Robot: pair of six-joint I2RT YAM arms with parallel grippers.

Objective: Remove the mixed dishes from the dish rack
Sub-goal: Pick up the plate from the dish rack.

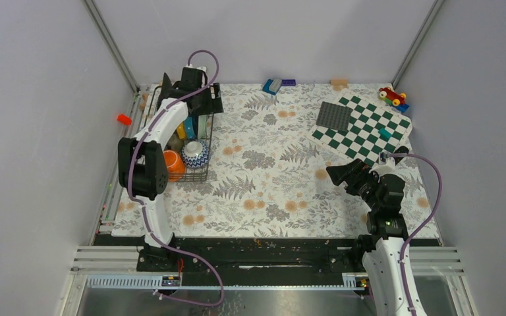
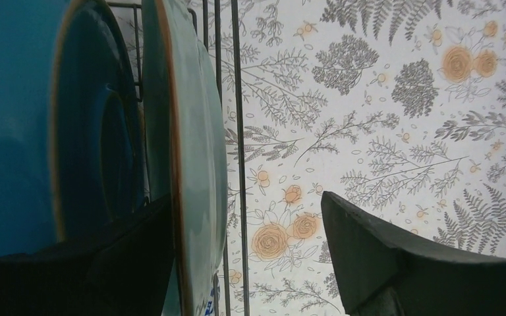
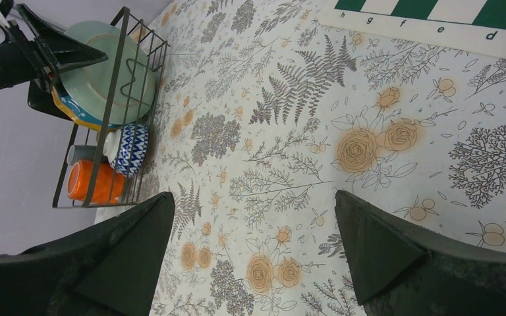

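Top external view, starting nearest my bases: my right gripper (image 1: 352, 174) hangs over the flowered tablecloth (image 1: 270, 178) on the right side, jaws spread wide with only cloth between them. Farther out on the left, the dish rack (image 1: 209, 145) stands along the table's left edge. In its near end sit an orange mug (image 1: 173, 164) and a patterned bowl (image 1: 196, 155) side by side, with a pale cup (image 3: 79, 155) just beside the mug. Beyond them, plates stand on edge between the prongs. My left gripper (image 2: 244, 201) is down at that far end, jaws open and straddling the rim of a pale green plate (image 2: 197, 164). My left finger sits between that plate and a blue plate (image 2: 53, 131); I cannot tell whether it touches either. My right finger is well apart from the pale plate, with the rack's wires between them. Across the table to the right, level with the rack, lies a chequered board (image 1: 369, 135) with a dark studded square (image 1: 334, 116) on its far-left part. Farthest off, by the back wall, are a blue block (image 1: 272, 85) and a red toy car (image 1: 392, 97).
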